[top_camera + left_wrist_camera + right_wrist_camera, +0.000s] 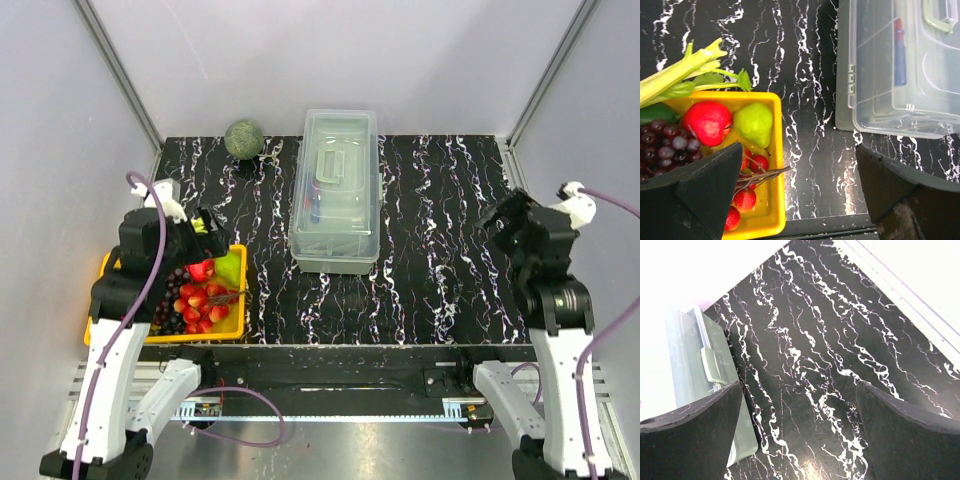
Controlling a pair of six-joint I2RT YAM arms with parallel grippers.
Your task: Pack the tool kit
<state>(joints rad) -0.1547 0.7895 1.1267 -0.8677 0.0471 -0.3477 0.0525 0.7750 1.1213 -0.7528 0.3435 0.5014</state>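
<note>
Toolbox (336, 190) sits closed mid-table, left hand (800, 192) and right hand (800, 427) both wide open, empty

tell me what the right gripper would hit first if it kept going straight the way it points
Probably the bare black marble tabletop; nothing lies between it and the open right gripper. The toolbox sits off to the side, out of that line.

Pale grey walls (400, 60) and slanting metal posts (120, 75) enclose a black tabletop (440, 260) veined with white, under bright, even light.
</note>
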